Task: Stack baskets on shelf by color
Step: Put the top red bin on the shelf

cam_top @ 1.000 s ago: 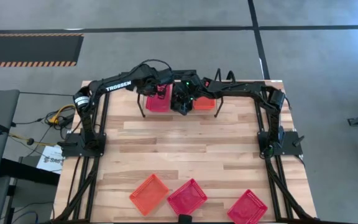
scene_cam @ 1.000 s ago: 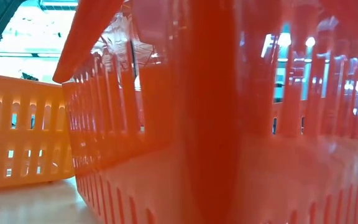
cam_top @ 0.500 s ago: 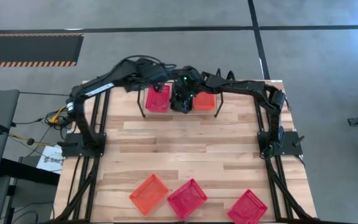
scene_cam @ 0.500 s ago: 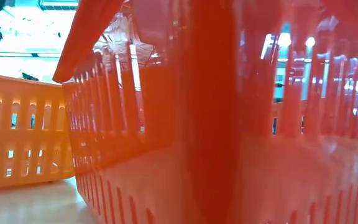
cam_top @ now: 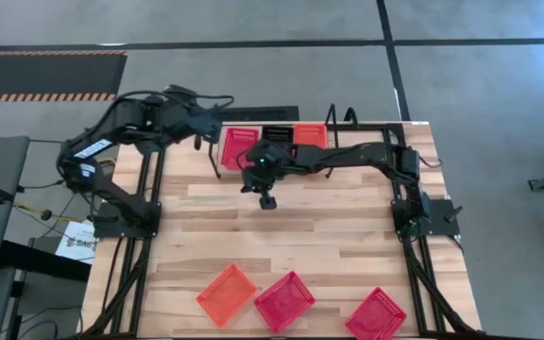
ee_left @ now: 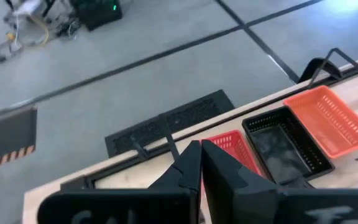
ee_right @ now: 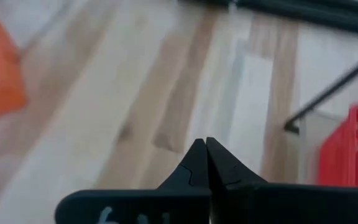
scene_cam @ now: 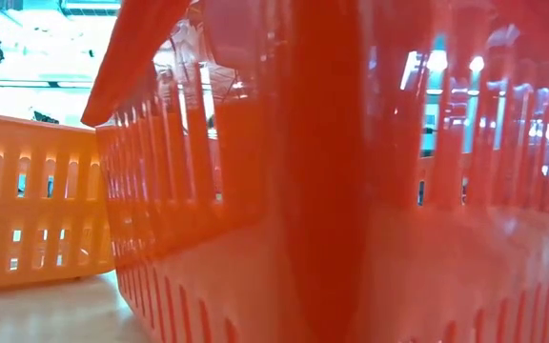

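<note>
Three baskets (cam_top: 287,302) wait at the bench's (cam_top: 291,227) near edge, light, stiff mesh we judge best pinched by a rim, while both closed, empty tools, left (cam_top: 199,140) and right (cam_top: 266,201), sit near the far shelf (cam_top: 225,162).

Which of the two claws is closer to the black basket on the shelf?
Right. The right gripper hangs just in front of the black basket; the left gripper is off past the shelf's red basket.
</note>
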